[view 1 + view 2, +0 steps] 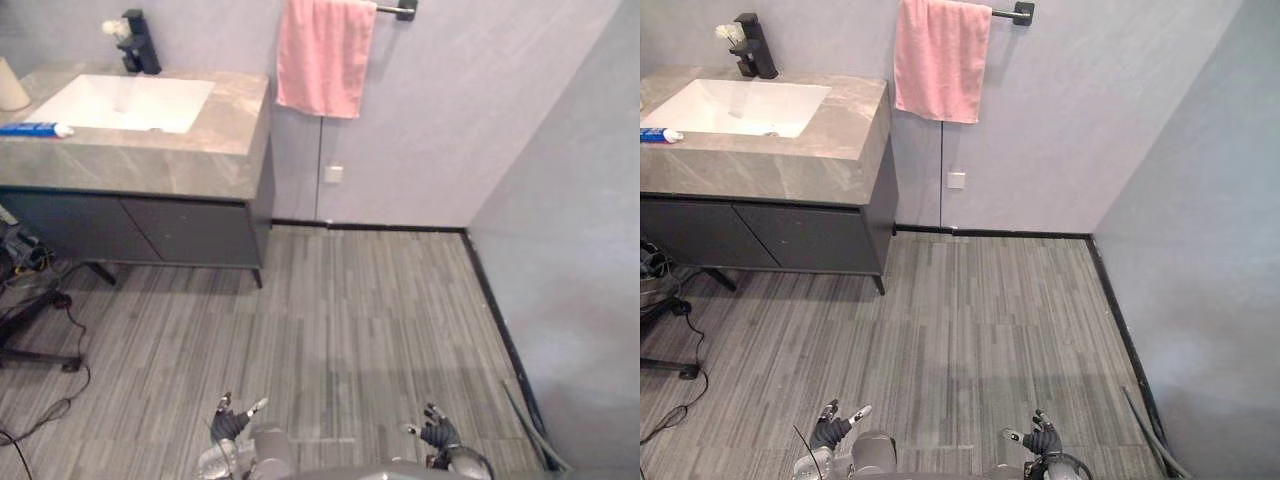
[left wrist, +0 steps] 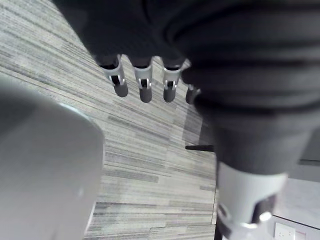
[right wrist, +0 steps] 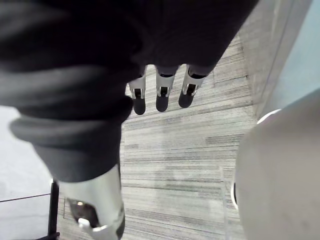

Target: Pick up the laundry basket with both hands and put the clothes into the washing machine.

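My left hand point(image 1: 230, 426) hangs low at the bottom edge of the eye views, over bare grey plank floor point(image 1: 370, 320). Its fingers point(image 2: 145, 82) point down, relaxed and straight, with nothing in them. My right hand point(image 1: 440, 434) hangs at the same height further right, a short way from the right wall. In the right wrist view its fingers point(image 3: 162, 92) are also straight and hold nothing. Both hands are open and apart from each other.
A grey vanity point(image 1: 200, 160) with a white sink point(image 1: 125, 102) and black tap point(image 1: 138, 42) stands at the far left. A pink towel point(image 1: 322, 58) hangs on the back wall. A black stand's legs point(image 1: 40, 330) lie at left. Black skirting point(image 1: 495, 320) lines the right wall.
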Controlling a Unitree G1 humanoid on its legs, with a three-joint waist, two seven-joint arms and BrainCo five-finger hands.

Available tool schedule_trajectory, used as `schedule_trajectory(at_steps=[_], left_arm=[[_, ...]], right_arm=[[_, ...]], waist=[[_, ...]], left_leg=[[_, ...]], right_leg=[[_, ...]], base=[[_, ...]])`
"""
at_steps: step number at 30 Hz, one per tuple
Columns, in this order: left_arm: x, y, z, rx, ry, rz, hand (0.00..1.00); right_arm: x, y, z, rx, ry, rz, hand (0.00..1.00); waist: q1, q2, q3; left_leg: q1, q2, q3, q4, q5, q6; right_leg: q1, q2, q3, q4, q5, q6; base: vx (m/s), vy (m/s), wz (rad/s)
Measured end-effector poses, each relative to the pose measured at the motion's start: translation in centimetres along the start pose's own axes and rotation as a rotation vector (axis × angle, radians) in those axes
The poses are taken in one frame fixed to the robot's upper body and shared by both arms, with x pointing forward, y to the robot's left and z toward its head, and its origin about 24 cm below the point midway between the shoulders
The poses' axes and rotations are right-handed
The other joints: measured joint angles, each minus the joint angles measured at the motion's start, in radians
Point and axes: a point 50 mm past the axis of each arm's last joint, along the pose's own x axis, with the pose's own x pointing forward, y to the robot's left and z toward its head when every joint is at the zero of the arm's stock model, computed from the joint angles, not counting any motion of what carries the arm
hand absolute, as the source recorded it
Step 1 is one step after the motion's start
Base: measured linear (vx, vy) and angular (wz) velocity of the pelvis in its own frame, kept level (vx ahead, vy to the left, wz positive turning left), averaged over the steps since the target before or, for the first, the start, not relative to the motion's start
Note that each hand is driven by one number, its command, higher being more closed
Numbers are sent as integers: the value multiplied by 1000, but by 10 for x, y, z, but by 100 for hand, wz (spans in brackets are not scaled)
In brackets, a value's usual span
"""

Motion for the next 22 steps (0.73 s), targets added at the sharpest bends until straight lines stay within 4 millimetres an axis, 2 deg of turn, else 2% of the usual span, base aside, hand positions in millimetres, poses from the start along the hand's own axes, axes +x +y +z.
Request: schedule_trajectory(at_steps=[1, 2, 3, 5, 6, 9, 10, 12, 14, 17, 22], left_arm=[[0, 0, -2, 2, 6, -1, 0], [1, 3, -2, 7, 9, 5, 0], [0, 14, -6, 25, 26, 24, 0], [1, 19, -6, 40, 27, 34, 0], [1, 20, -6, 42, 28, 35, 0], [-1, 22, -16, 50, 68, 38, 0], [-2, 20, -18, 63, 77, 26, 0], [-2, 19, -19, 67, 78, 21, 0], [-3, 16, -24, 74, 103, 13, 0], [-4, 8, -26, 88, 107, -16, 0], [-4, 7, -26, 93, 106, -22, 0]], right_arm=[[1, -5, -4, -15, 29, -9, 0], [3, -2, -4, -14, 40, 1, 0], [2, 7, -9, -1, 61, 19, 0], [1, 11, -12, 7, 79, 29, 0], [1, 12, -12, 7, 79, 30, 0], [2, 9, -13, 0, 85, 27, 0], [2, 6, -14, -6, 90, 22, 0], [4, 3, -11, -15, 86, 18, 0], [4, 0, -11, -24, 82, 14, 0], [3, -5, -13, -33, 92, 5, 0], [3, -4, -13, -34, 95, 6, 0]], waist=[[2, -6, -6], [3, -24, -4], [0, -48, -11], [0, -61, -21], [1, -61, -21], [-3, -59, -35], [-7, -47, -38], [-17, -39, -36], [-29, -15, -44], [-27, -5, -59], [-27, -8, -61]], left_leg=[[30, -29, -16, -93, 59, -49], [47, -53, -13, -127, 76, -45], [77, -97, -8, -213, 119, -34], [96, -129, -11, -280, 154, -24], [109, -138, -10, -308, 168, -20], [200, -172, 4, -525, 289, -10], [234, -182, 3, -633, 347, -12], [218, -184, 3, -633, 353, -12], [221, -185, -3, -633, 357, -14], [218, -184, -14, -634, 351, -14], [216, -191, -16, -634, 351, -14]], right_leg=[[0, -2, 31, -18, -5, 19], [7, -14, 53, -37, 6, 32], [8, -44, 73, -82, 37, 45], [18, -66, 83, -116, 61, 55], [23, -71, 84, -127, 70, 62], [22, -86, 102, -157, 101, 65], [16, -83, 107, -172, 99, 68], [4, -84, 110, -182, 90, 78], [7, -83, 111, -186, 75, 90], [10, -81, 121, -188, 72, 95], [7, -75, 168, -203, 69, 100]], base=[[136, 185, 13], [147, 218, 19], [104, 155, 25], [72, 113, 31], [34, 114, 22], [-66, 72, 1], [-159, 35, 0], [-183, 20, -3], [-182, 4, -3], [-139, 40, 6], [-59, 37, -4]])
